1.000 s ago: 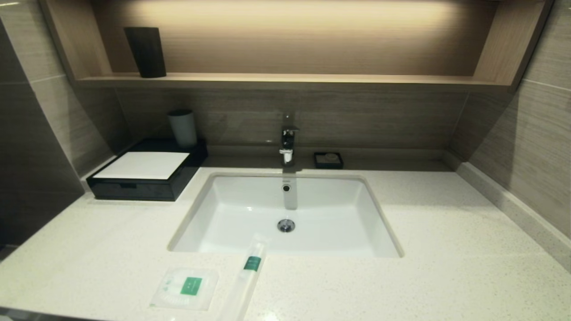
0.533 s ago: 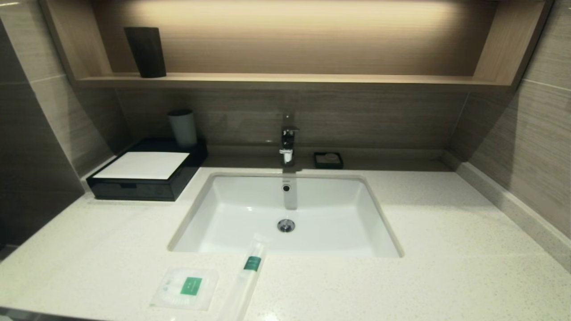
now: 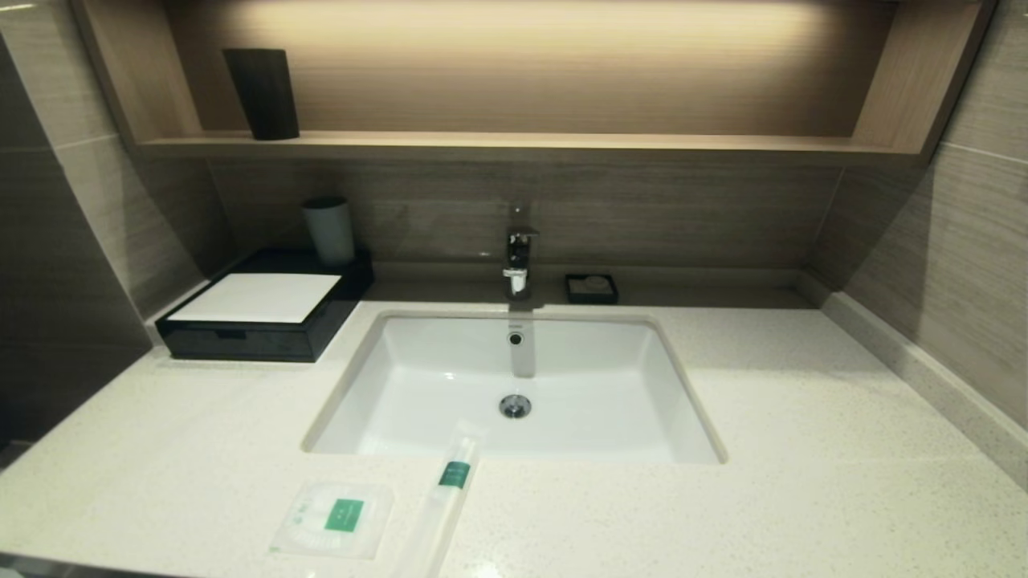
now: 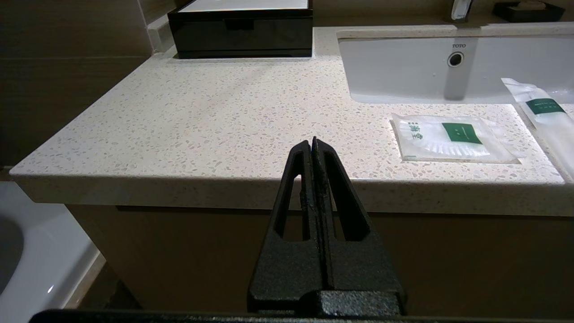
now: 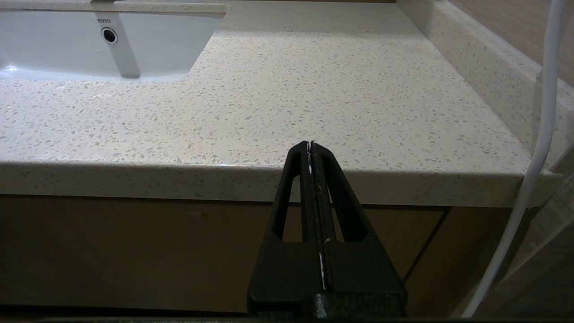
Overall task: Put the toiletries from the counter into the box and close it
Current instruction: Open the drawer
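Near the front edge of the cream-white speckled stone counter (image 3: 803, 482), left of its middle, lie the two toiletries. The flat square translucent packet with a green label (image 3: 333, 518) rests flat. Just beside it, the long slim translucent sleeve with a green band (image 3: 443, 498) runs from the front edge up to the rim of the white rectangular basin (image 3: 610, 385), its far tip overhanging that rim. At the back left corner sits the low glossy black box with a white top panel (image 3: 261, 317), its drawer-like front flush and closed, well apart from both packets. The left gripper (image 4: 312, 142) is held level at the front edge, above the height of the left part of the counter, fingers pressed together on nothing. The right gripper (image 5: 310, 146) is held likewise at the front edge toward the right corner, fingers together and empty.
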`<state>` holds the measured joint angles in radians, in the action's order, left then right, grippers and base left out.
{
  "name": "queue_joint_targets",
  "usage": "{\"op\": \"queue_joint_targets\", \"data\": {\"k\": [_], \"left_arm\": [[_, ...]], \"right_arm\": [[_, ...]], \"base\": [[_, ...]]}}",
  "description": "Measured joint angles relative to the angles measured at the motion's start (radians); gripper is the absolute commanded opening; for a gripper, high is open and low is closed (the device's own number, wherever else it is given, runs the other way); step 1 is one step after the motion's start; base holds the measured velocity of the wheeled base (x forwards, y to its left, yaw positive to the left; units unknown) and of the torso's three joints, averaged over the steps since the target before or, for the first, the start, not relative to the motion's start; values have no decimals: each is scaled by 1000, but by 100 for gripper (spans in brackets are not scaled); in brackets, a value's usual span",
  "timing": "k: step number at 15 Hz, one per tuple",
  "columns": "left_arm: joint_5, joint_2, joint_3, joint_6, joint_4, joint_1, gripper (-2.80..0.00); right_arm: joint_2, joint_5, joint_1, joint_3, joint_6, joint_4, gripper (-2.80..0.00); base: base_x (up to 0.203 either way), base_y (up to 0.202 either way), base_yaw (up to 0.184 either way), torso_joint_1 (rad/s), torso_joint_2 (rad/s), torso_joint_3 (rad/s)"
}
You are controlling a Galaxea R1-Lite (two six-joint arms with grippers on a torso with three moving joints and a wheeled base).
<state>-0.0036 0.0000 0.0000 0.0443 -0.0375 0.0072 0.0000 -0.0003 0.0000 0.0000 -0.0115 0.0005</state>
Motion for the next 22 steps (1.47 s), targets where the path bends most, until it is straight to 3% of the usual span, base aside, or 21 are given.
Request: {"op": "queue_joint_targets", "data": {"k": [18, 22], "left_arm": [[6, 0, -2, 24, -33, 0, -280], [3, 0, -144, 48, 18, 0, -280]], "right_arm": [[0, 0, 0, 0, 0, 0, -280], [0, 0, 0, 0, -1, 0, -280]], "base": [[0, 0, 0, 0, 0, 0], [0, 0, 0, 0, 0, 0]]}}
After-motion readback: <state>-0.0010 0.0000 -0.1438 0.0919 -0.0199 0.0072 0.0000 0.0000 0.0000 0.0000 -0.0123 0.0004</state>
